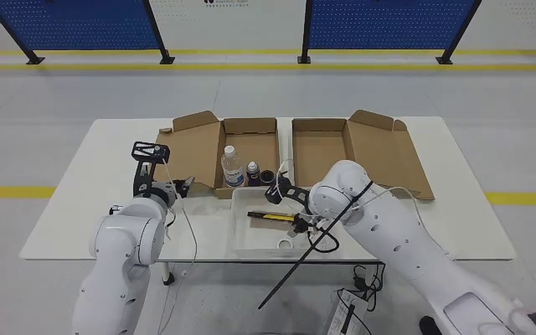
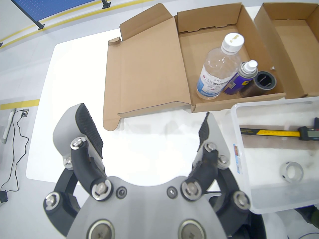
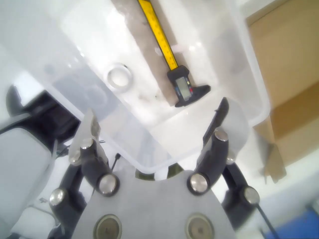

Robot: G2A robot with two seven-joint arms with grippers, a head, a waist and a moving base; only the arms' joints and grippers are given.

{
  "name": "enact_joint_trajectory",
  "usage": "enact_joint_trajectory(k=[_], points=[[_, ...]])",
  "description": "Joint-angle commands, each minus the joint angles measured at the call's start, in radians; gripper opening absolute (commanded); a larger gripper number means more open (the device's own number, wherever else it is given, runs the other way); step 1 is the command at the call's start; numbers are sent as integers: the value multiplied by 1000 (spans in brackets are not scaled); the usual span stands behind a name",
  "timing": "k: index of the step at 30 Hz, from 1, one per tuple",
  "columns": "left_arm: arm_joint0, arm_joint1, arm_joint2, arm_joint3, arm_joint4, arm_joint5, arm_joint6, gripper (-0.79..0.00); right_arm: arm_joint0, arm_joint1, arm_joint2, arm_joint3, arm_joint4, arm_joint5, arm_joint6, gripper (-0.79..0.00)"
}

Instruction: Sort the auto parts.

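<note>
While the right claw [image 3: 156,110] hangs wide open and empty over the clear bin [image 3: 246,50] corner, the digital caliper [image 3: 159,38] lies flat inside, just beyond it. It looks stiff and light with a slick beam, so it is probably best pinched across the black slider head. The metal ring [image 3: 114,85] nearby looks hard and slippery. The left claw [image 2: 144,113] gapes empty above the table [image 2: 74,75].

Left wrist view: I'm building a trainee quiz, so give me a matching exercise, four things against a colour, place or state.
1. bottle
2. caliper
3. spray can
4. left gripper

A. open, holding nothing
B. purple body
C. lying in the clear bin
D. white cap, clear body

Pairs: 1-D, 2-C, 3-B, 4-A
</note>
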Motion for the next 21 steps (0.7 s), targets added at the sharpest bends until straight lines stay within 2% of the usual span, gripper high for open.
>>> enact_joint_trajectory(k=[1,8,14,21], points=[[0,0,0,0,0,0,0,0,-1,0,1,-1,1,1,0,0],[0,0,0,0,0,0,0,0,-1,0,1,-1,1,1,0,0],[0,0,0,0,0,0,0,0,-3,-4,-31,-34,-26,-38,-13,0],[0,0,0,0,0,0,0,0,7,-8,-73,-9,-61,10,0,0]])
